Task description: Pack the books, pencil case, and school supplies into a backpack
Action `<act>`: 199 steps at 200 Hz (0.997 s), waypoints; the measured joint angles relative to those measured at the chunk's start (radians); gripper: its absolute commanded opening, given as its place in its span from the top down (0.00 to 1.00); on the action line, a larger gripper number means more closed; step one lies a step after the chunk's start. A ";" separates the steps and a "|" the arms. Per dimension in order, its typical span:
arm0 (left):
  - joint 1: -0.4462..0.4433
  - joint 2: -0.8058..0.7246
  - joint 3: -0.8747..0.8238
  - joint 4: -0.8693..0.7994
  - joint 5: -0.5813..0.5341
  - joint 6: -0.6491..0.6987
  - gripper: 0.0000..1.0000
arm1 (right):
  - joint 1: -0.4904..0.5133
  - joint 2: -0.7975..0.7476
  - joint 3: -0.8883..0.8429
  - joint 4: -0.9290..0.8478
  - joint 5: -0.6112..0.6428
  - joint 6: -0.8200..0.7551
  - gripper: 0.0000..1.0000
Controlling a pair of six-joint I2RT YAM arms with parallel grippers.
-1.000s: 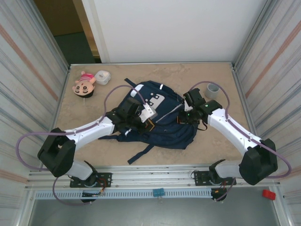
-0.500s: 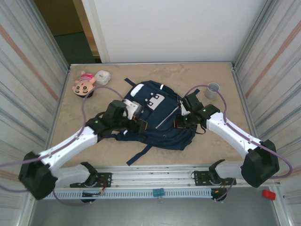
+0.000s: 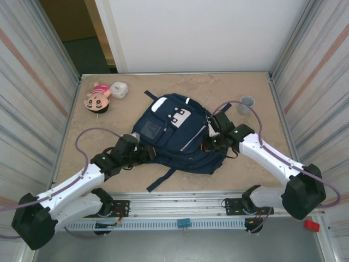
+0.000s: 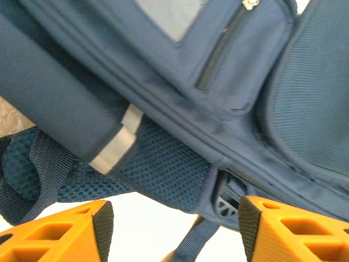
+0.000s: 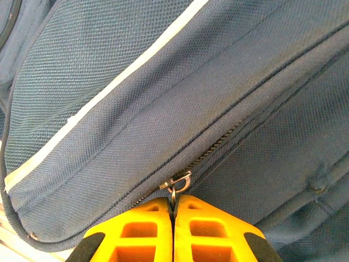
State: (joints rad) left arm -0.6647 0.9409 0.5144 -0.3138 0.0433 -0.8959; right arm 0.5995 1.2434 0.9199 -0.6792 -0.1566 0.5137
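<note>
Navy woven backpack [image 5: 109, 82]; right gripper [image 5: 173, 206] pinches metal zipper ring [image 5: 175, 182].

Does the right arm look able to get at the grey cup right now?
Probably not straight away. The right fingers are pinched shut on a zipper pull of the backpack, so they must let go first. After that, likely yes: the grey cup stands close behind the wrist, with bare table between.
</note>
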 measured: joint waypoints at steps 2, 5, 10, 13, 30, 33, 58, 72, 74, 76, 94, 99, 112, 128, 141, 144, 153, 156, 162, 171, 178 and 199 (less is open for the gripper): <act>0.002 0.003 -0.003 0.006 0.000 -0.002 0.40 | 0.002 -0.002 -0.002 0.002 0.001 0.001 1.00; 0.006 0.013 -0.009 0.019 0.001 -0.011 0.40 | 0.004 -0.005 -0.004 0.002 0.002 0.002 1.00; 0.011 0.024 -0.015 0.039 0.003 -0.018 0.40 | 0.008 -0.009 -0.008 0.004 0.003 0.006 1.00; 0.016 0.033 -0.019 0.051 0.005 -0.024 0.41 | 0.011 -0.013 -0.010 0.005 0.003 0.007 1.00; 0.046 0.077 -0.038 0.129 0.018 -0.041 0.42 | 0.032 -0.027 -0.024 0.011 0.008 0.025 1.00; 0.055 0.089 -0.042 0.146 0.020 -0.045 0.42 | 0.037 -0.029 -0.026 0.012 0.008 0.028 1.00; 0.128 0.173 -0.047 0.253 0.064 -0.045 0.42 | 0.090 -0.036 -0.037 0.026 0.021 0.056 1.00; 0.174 0.231 -0.034 0.291 0.095 -0.032 0.41 | 0.137 -0.036 -0.037 0.032 0.032 0.077 1.00; 0.183 0.243 -0.029 0.293 0.102 -0.028 0.41 | 0.146 -0.036 -0.037 0.034 0.035 0.082 1.00; 0.190 0.253 -0.024 0.296 0.109 -0.024 0.41 | 0.151 -0.036 -0.037 0.034 0.036 0.083 1.00; 0.250 0.349 0.030 0.326 0.148 0.010 0.41 | 0.221 -0.032 -0.037 0.060 0.051 0.115 1.00; 0.265 0.375 0.049 0.335 0.158 0.019 0.40 | 0.238 -0.029 -0.037 0.071 0.055 0.124 1.00; 0.302 0.456 0.104 0.366 0.185 0.041 0.40 | 0.279 -0.007 -0.034 0.103 0.064 0.146 1.00; 0.338 0.576 0.191 0.406 0.227 0.063 0.38 | 0.323 0.047 -0.015 0.133 0.075 0.168 1.00; 0.352 0.663 0.270 0.433 0.255 0.079 0.38 | 0.354 0.101 0.022 0.147 0.082 0.181 1.00; 0.354 0.679 0.288 0.436 0.261 0.080 0.37 | 0.360 0.113 0.032 0.150 0.085 0.183 1.00; 0.358 0.731 0.344 0.447 0.278 0.089 0.37 | 0.380 0.156 0.066 0.163 0.089 0.187 1.00; 0.358 0.744 0.362 0.446 0.284 0.091 0.37 | 0.386 0.168 0.076 0.168 0.089 0.187 1.00; 0.359 0.771 0.399 0.449 0.294 0.093 0.36 | 0.394 0.192 0.097 0.178 0.092 0.187 1.00; 0.359 0.798 0.445 0.450 0.311 0.097 0.35 | 0.402 0.228 0.130 0.188 0.094 0.190 1.00; 0.359 0.809 0.473 0.449 0.322 0.099 0.34 | 0.405 0.247 0.148 0.196 0.096 0.190 1.00; 0.360 0.781 0.509 0.410 0.348 0.088 0.32 | 0.409 0.289 0.186 0.217 0.100 0.190 1.00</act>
State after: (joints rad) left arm -0.3046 1.7222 1.0233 0.0967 0.3908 -0.8078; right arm 1.0080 1.5326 1.1061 -0.4618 -0.0563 0.7040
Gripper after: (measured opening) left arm 0.667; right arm 0.065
